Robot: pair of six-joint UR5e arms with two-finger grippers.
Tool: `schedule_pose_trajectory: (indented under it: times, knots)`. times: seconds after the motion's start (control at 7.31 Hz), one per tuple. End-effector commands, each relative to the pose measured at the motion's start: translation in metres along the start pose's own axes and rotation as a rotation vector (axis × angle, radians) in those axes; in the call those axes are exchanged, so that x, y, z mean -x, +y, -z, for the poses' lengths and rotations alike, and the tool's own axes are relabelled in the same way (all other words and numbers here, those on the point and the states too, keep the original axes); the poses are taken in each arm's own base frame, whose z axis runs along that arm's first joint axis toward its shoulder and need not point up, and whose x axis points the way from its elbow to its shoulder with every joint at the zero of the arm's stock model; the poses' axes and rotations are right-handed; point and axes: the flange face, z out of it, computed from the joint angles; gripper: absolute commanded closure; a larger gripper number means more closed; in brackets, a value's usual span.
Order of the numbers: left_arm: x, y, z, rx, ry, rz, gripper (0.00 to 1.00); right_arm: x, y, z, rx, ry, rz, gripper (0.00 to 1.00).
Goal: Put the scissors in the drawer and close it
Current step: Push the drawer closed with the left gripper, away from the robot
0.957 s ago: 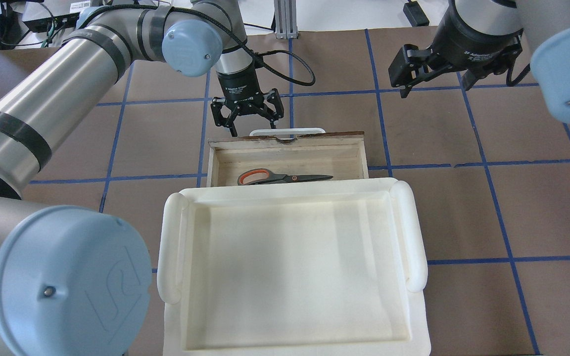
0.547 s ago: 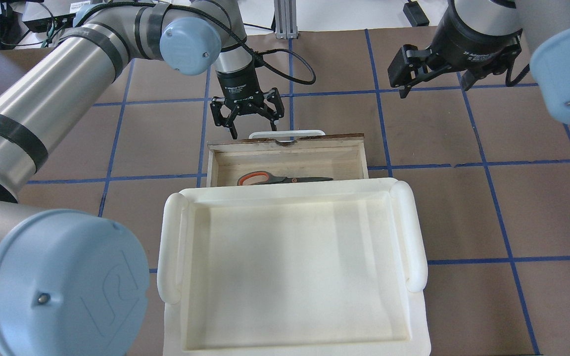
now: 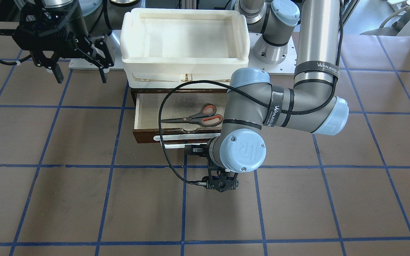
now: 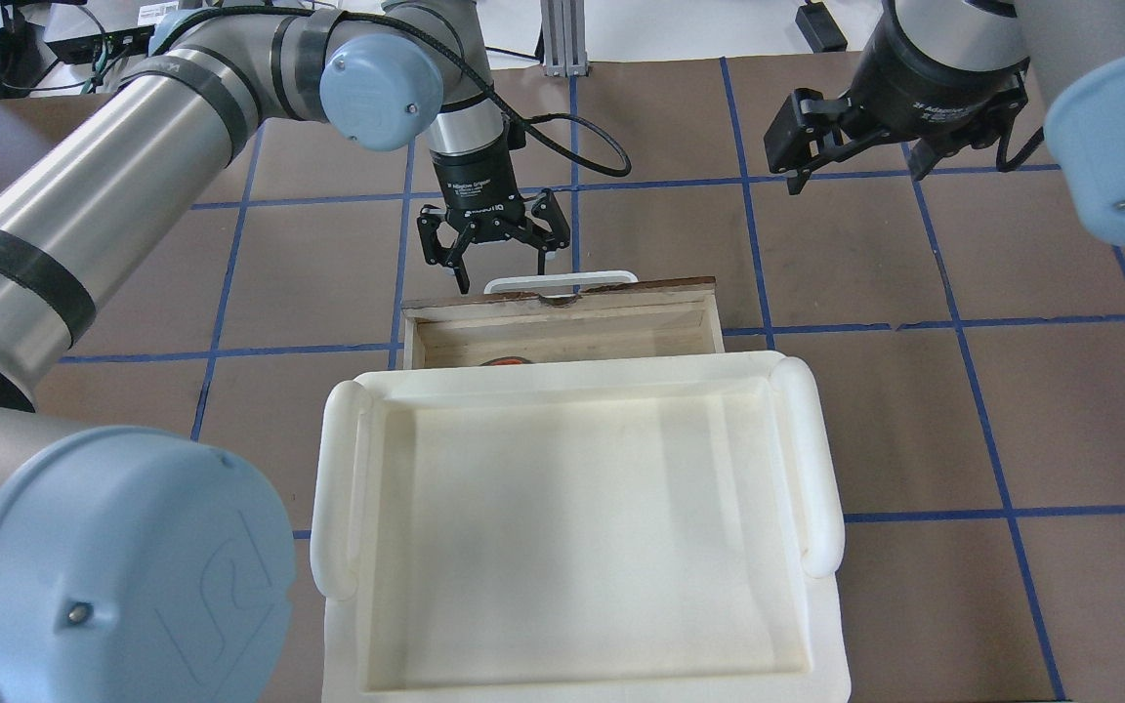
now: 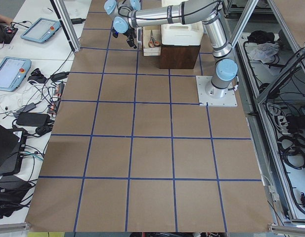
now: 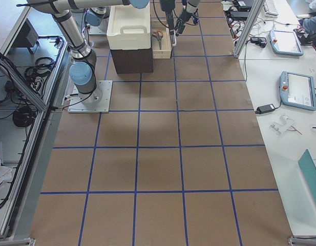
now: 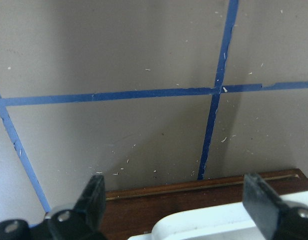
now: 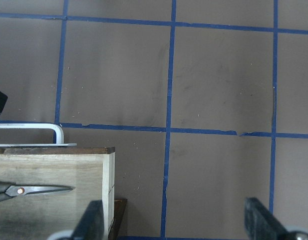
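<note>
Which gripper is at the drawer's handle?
The left gripper, open just beyond the drawer's white handle; the right gripper hangs aside over the table.

Black strap (image 3: 317, 66) on the left arm's upright tube: is showing "WANJEED" in white.
Second strap (image 3: 275, 106) on the left arm's grey link: is repeating "WANJEED".
Blue joint cap (image 3: 242, 149): is bearing an embossed "UR" logo.
Left gripper (image 4: 502, 275), black body: is carrying small white "Adaptive Gripper", barely legible.
Right gripper (image 4: 857, 181), black body: is showing "2F Adaptive", remainder hidden.

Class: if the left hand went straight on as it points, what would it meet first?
Likely the white handle of the drawer, framed by the left hand; perhaps the table instead, depth unclear.
</note>
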Motion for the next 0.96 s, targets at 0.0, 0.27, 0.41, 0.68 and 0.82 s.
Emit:
schedule_pose_trajectory:
  times: [0.0,0.27,0.41,0.68,0.82]
  knots:
    - [-0.003,0.015,-0.006,0.031,-0.008,-0.002,0.0,-0.001,0.0,0.0,0.002,0.0,0.0,0.0]
    - [0.0,0.017,-0.011,0.056,-0.012,0.003,0.0,-0.001,0.0,0.0,0.002,0.002,0.0,0.0]
    - [0.0,0.02,-0.013,0.076,-0.015,0.005,0.0,-0.001,0.0,0.0,0.002,0.003,0.0,0.0]
    - [0.003,0.031,-0.02,0.127,-0.027,0.015,0.0,-0.002,0.0,-0.001,0.002,0.004,-0.001,0.0]
    - [0.003,0.04,-0.018,0.141,-0.028,0.016,0.0,-0.002,0.0,-0.001,0.002,0.004,0.0,0.0]
